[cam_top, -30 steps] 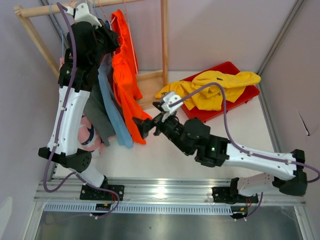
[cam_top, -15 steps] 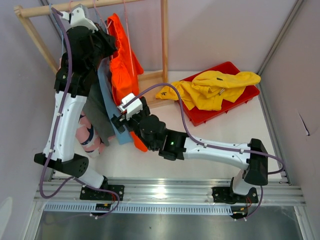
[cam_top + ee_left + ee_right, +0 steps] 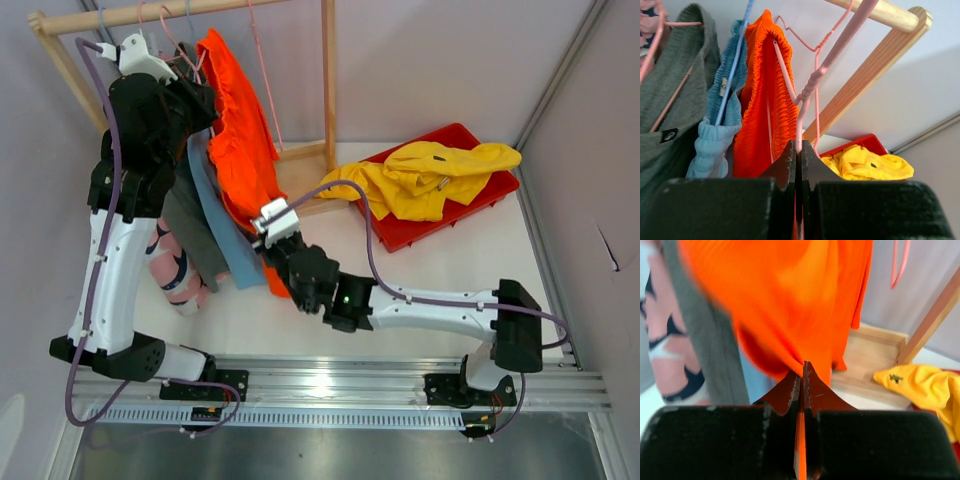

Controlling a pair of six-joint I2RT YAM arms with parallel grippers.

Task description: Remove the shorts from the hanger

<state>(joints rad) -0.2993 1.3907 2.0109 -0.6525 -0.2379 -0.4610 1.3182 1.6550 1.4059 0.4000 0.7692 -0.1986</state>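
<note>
Orange shorts (image 3: pixel 240 150) hang down from the hanger (image 3: pixel 809 87) pinched by the left gripper (image 3: pixel 798 150), hem pinched in the right gripper (image 3: pixel 802 372)

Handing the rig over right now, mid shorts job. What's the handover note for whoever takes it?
Left end effector: shut on the pink hanger just below its hook, up at the wooden rack.
Right end effector: shut on the lower edge of the orange shorts.
Shorts: waistband on the hanger, hanging beside the blue garment.
Done: both grips are set.
Left: pull the shorts down and off while the left side steadies the hanger, then set them down.
</note>
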